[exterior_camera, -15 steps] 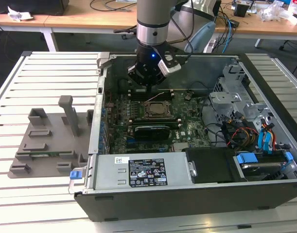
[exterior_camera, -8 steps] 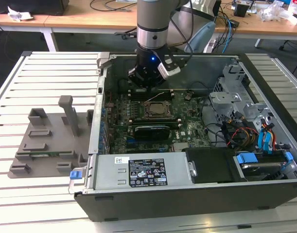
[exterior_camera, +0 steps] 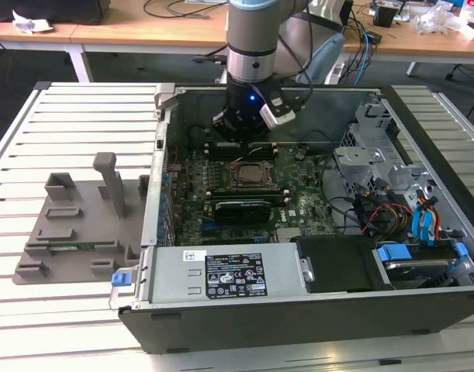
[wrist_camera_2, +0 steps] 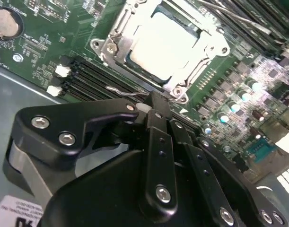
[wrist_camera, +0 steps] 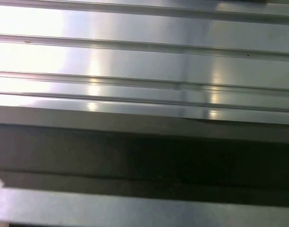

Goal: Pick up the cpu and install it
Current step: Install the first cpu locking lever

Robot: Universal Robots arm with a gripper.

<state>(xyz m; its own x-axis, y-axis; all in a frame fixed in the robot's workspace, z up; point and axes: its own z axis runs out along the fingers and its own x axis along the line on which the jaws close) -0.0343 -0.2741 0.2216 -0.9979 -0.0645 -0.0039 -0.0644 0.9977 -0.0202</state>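
sitting in the socket frame (wrist_camera_2: 161,49) on the green board (exterior_camera: 299,205), the cpu (wrist_camera_2: 163,45) looks like a small flat square with a pale shiny metal top, and in the second wrist view the frame's metal rim goes all around it. in the exterior view the socket (exterior_camera: 247,174) lies near the middle of the board, inside the open computer case (exterior_camera: 299,310). the chip is probably very light and stiff, but easy to hurt, so it should be held only by its thin edges, never pressed on top or tipped. its smooth top may be slippery. the end effector (wrist_camera_2: 156,106) hangs just beside the socket, toward the back wall of the case, and its black fingers (wrist_camera_2: 158,137) look pressed together with nothing between them. it does not touch the chip. long black slots (wrist_camera_2: 92,75) run between the socket and the fingers, and a long black card (exterior_camera: 238,208) lies on the front side of the socket. the room around the socket is tight, with lots of small parts that could get bumped. the case rests on a table (exterior_camera: 74,116) made of long silver slats, and a grey holder tray (exterior_camera: 81,221) sits near the table's edge on the exterior view's left. wires and blue clips (exterior_camera: 423,225) fill the case on the exterior view's right. behind the table stands a wooden desk (exterior_camera: 128,23).
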